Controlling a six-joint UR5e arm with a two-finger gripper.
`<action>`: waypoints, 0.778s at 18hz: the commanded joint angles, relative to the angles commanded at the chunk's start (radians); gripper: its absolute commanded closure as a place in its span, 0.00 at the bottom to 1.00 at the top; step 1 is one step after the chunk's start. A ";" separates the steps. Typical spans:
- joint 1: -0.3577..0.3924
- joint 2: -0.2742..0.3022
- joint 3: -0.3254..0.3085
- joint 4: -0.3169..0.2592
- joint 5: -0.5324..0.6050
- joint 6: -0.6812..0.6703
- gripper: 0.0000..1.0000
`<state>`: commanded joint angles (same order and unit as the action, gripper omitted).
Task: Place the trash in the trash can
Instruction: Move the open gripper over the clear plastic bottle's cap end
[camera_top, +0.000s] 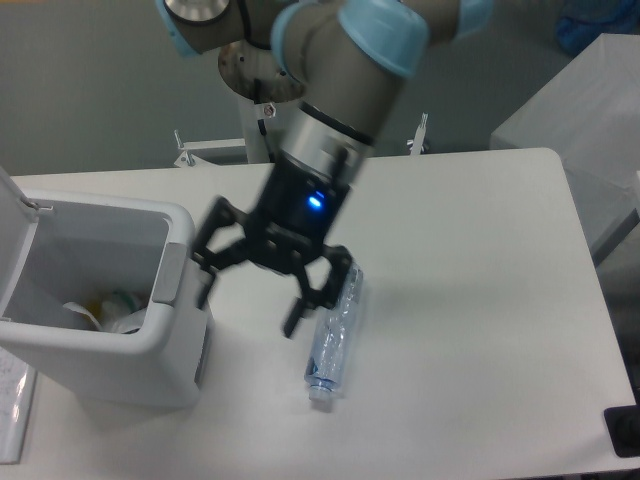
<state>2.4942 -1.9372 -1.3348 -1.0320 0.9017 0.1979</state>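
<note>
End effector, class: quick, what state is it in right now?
End effector: open and empty, fingers spread, above the table between the trash can and the bottle.

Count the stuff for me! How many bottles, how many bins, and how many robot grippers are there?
Bottles: 1, the crushed clear bottle lying on the table.
Bins: 1, the white trash can, lid up, with some trash inside.
Robot grippers: 1, the black gripper, open and empty.
Total: 3
</note>
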 joint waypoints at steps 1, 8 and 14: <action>0.000 -0.015 0.020 -0.040 0.049 0.002 0.00; -0.009 -0.124 0.029 -0.151 0.285 0.018 0.00; -0.035 -0.218 0.049 -0.138 0.387 0.028 0.01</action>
<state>2.4590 -2.1551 -1.2855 -1.1705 1.2885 0.2255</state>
